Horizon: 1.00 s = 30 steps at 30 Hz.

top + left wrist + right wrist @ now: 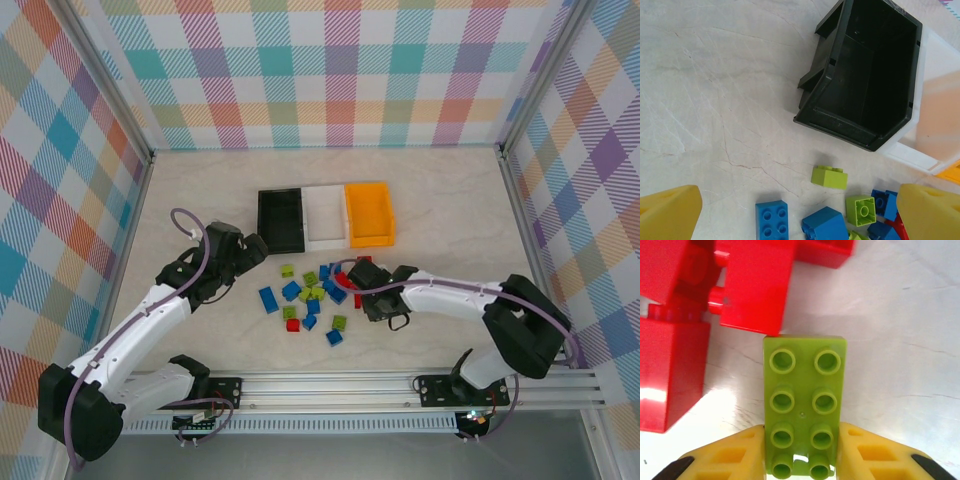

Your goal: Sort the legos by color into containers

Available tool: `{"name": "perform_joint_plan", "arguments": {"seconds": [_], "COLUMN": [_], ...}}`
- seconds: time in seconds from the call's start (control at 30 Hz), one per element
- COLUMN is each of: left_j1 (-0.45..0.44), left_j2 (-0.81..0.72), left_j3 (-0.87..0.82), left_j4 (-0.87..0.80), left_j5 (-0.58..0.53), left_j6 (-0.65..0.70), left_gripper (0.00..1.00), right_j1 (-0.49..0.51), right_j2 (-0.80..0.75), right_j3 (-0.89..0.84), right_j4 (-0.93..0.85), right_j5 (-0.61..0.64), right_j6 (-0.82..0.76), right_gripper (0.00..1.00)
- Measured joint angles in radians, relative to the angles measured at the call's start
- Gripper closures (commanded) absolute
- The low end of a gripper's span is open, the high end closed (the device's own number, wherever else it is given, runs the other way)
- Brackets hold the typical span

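Top view, bins: black bin [264, 222], white bin [325, 215] and orange bin [368, 212] stand in one row, walls touching, out in the middle of the table [200, 190].
Top view, legos: the legos [310, 295] lie loose just in front of the row, blue, lime and red mixed, right between the two arms.
Top view, left gripper: the left gripper [252, 252] is parked at the black bin's near left corner, beside the pile's left edge.
Top view, right gripper: the right gripper [362, 292] is down at the pile's right edge, in front of the orange bin.
Top view, open room: there's bare tabletop left of the bins, behind them to the back wall, and right of the orange bin.
Left wrist, fingers: the yellow fingers [670, 212] are spread wide and released, gripping nothing.
Left wrist, edges: the black bin's near rim cuts across the view and the white bin is pressed to its side. A small lime brick [829, 177] sits just off that rim, not touching.
Left wrist, room: the marbled surface on the left is open.
Right wrist, grip: both finger pads [735, 457] are clamped on the long sides of an eight-stud lime brick [802, 400], at its near end.
Right wrist, edges: the brick's far end meets a corner of the red bricks [755, 285], which crowd the left.
Right wrist, room: the table is bare to the right.
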Motion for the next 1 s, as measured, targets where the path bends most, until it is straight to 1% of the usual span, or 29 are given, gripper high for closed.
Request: {"name": "perform_joint_plan", "arguments": {"seconds": [0.2,0.27,0.37,0.5,0.7,0.83,0.93,1.0], "left_j1": [0.000,0.000,-0.001,-0.003,-0.024,-0.028,-0.028,-0.028], "left_j2": [0.000,0.006,0.030,0.061,0.067,0.067,0.064,0.051], "left_j3": [0.011,0.019,0.032,0.036,0.036,0.036,0.027,0.005], "left_j4": [-0.003,-0.005,-0.010,-0.019,-0.025,-0.076,-0.092,-0.088], "left_j5": [-0.001,0.000,0.000,0.010,0.016,0.014,0.016,0.016], "left_j6": [0.000,0.000,0.000,-0.001,-0.011,-0.027,-0.027,-0.027], "left_gripper": [0.00,0.00,0.00,0.00,0.00,0.00,0.00,0.00], "right_j1": [-0.025,-0.057,-0.134,-0.227,-0.327,-0.372,-0.389,-0.396], "right_j2": [-0.130,-0.154,-0.139,0.001,0.308,0.461,0.527,0.553], "right_j3": [0.011,0.049,0.166,0.375,0.624,0.724,0.777,0.808], "right_j4": [-0.058,-0.077,-0.074,-0.011,0.047,0.049,0.038,0.034], "right_j5": [0.058,0.061,0.047,0.009,-0.039,-0.066,-0.077,-0.080], "right_j6": [-0.002,-0.019,-0.063,-0.116,-0.153,-0.153,-0.152,-0.149], "right_gripper": [0.67,0.67,0.67,0.67,0.67,0.66,0.62,0.57]}}
